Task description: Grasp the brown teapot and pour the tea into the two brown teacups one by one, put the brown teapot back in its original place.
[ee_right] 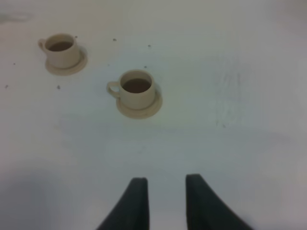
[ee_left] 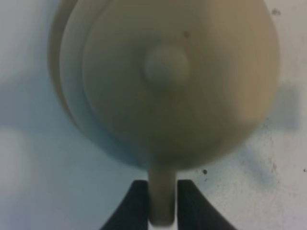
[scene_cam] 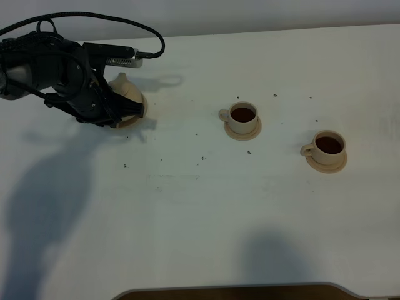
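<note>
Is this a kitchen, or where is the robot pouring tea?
Probably a test bench, not a kitchen: a bare white table holding only a teapot and two filled teacups on saucers.

A white bench (scene_cam: 187,206) carries everything, its surface dotted with small dark specks (scene_cam: 201,159) and crossed by soft shadows. Three pale tan saucers lie directly on it. The wider saucer (scene_cam: 134,119) sits toward the far left, bearing the teapot (scene_cam: 128,90). Two smaller saucers, one near the middle (scene_cam: 242,132) and one well to its right (scene_cam: 327,165), each hold a handled teacup of dark tea.
</note>
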Controlling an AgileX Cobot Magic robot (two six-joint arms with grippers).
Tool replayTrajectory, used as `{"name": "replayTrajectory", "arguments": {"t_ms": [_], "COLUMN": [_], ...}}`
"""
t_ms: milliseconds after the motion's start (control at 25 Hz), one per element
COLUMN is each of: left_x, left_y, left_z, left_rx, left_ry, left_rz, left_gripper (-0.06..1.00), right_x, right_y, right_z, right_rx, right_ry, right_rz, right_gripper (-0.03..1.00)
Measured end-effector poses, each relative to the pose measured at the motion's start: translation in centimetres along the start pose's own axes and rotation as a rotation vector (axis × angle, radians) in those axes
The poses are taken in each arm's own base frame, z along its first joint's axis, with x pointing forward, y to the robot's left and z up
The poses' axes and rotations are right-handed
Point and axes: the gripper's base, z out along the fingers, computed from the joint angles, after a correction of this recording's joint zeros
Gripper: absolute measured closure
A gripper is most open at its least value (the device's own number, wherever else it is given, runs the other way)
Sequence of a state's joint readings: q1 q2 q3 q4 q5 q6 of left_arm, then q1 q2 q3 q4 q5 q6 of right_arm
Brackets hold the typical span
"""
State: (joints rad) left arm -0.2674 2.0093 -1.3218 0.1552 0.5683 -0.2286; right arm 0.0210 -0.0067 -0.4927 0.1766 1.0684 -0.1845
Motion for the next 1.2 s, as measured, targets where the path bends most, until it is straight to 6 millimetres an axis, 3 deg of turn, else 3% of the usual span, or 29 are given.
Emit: {"name": "replayTrajectory", "arguments": {"t_ms": [120,240,560,720,960,1200], "left_x": [0.4,0.7,3.4,6.9,13.7,20.5], "left_y": [0.1,0.5,1.7,2.2,3.1,3.7], "left_z": [-0.4,-2.0,-8.4,-10.7,-14.1,-15.4], "left_rx": [-0.011,-0.029,-0.079,-0.074,-0.053,-0.016], "left_ry": [0.042,0.076,0.26,0.311,0.299,0.208], "left_rz": [0.0,0.011,0.049,0.068,0.056,0.038], "left_gripper": [0.6,0.52,0.49,0.49,0.5,0.5], "right_x": [0.0,0.0,0.0,0.0,0.0,0.0], "right_y": [0.0,0.0,0.0,0.0,0.0,0.0], "right_z": [0.0,0.0,0.0,0.0,0.0,0.0], "right_rx": [0.0,0.0,0.0,0.0,0.0,0.0], "right_ry": [0.0,0.0,0.0,0.0,0.0,0.0], "right_rz": [0.0,0.0,0.0,0.0,0.0,0.0], "right_gripper": [0.75,0.75,0.75,0.75,0.75,0.75]}}
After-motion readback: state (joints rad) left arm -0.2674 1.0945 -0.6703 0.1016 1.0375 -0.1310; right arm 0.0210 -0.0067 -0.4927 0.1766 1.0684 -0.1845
